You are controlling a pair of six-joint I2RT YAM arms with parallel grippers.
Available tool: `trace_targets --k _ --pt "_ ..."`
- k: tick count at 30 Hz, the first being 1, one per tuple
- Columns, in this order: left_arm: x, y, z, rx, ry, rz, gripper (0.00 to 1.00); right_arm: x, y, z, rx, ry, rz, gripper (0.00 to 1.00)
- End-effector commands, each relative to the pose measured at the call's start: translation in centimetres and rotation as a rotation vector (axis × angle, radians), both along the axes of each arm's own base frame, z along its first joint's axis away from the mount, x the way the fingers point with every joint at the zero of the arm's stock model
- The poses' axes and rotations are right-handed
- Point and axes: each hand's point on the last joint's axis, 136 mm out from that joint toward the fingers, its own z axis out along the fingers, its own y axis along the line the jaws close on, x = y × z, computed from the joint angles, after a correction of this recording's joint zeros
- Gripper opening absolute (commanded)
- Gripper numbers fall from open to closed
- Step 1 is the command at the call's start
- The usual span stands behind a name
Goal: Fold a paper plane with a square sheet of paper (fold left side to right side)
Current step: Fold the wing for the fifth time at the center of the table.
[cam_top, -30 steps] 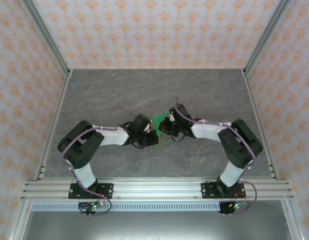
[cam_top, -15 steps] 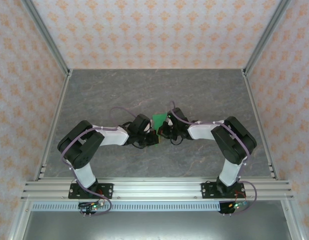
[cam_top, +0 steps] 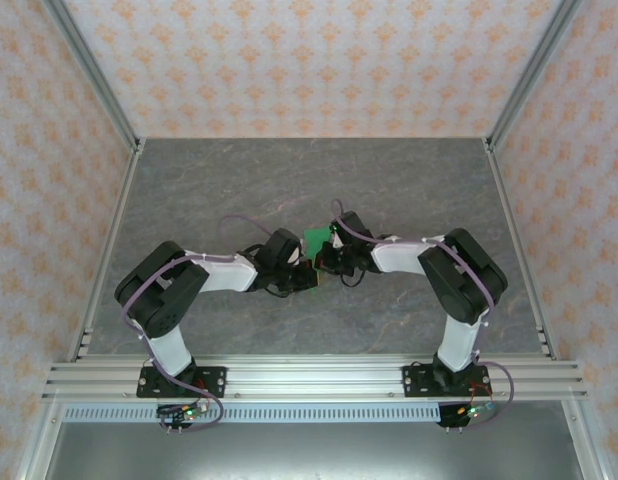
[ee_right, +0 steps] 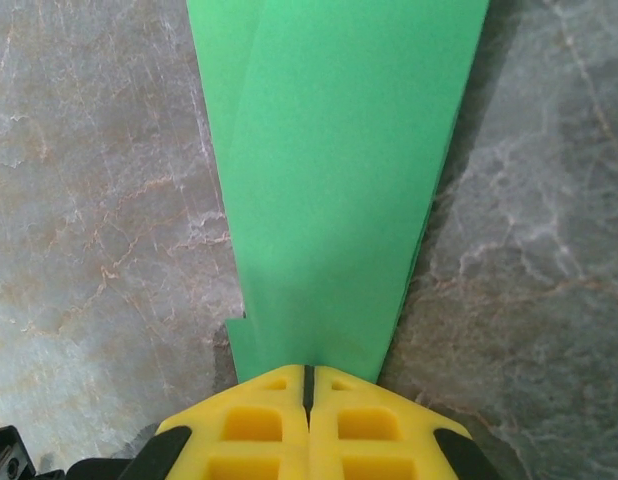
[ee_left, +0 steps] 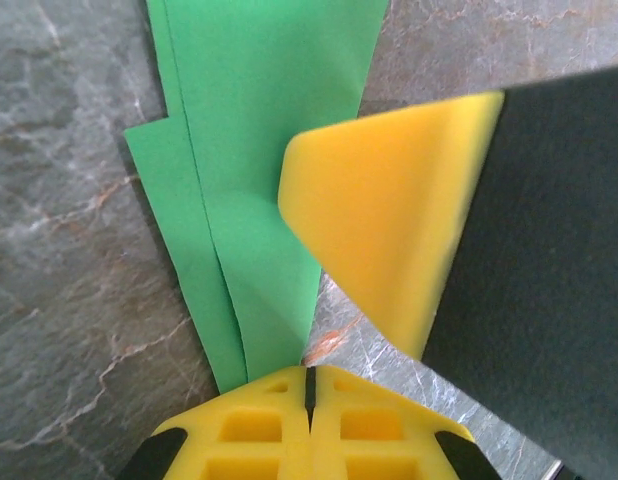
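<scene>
Lowered, right end effector [ee_right: 309,376] pinches green paper [ee_right: 339,180], left end effector [ee_left: 309,378] too, its long axis pointing straight ahead.

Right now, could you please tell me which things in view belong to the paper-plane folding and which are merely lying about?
For the job: green paper, folded narrow; left gripper and right gripper, both shut on it.
Just there: grey marbled tabletop; patterned walls; aluminium rail.

Grey marbled tabletop [cam_top: 239,180]; orange-patterned walls [cam_top: 309,60]; aluminium frame rail [cam_top: 309,378].
</scene>
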Motion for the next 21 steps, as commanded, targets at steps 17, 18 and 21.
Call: trace_targets --k 17,18,21 --pt "-3.3 3.8 -4.8 0.17 0.119 0.04 0.0 8.2 -5.1 -1.8 -0.131 -0.063 -0.13 0.04" --pt "-3.3 3.7 -4.7 0.167 0.118 0.038 0.0 8.7 -5.3 -1.7 -0.128 -0.066 -0.141 0.03" --pt "-3.3 3.6 -4.5 0.157 0.116 0.031 0.0 10.0 -5.7 -1.1 -0.12 -0.077 -0.153 0.04"
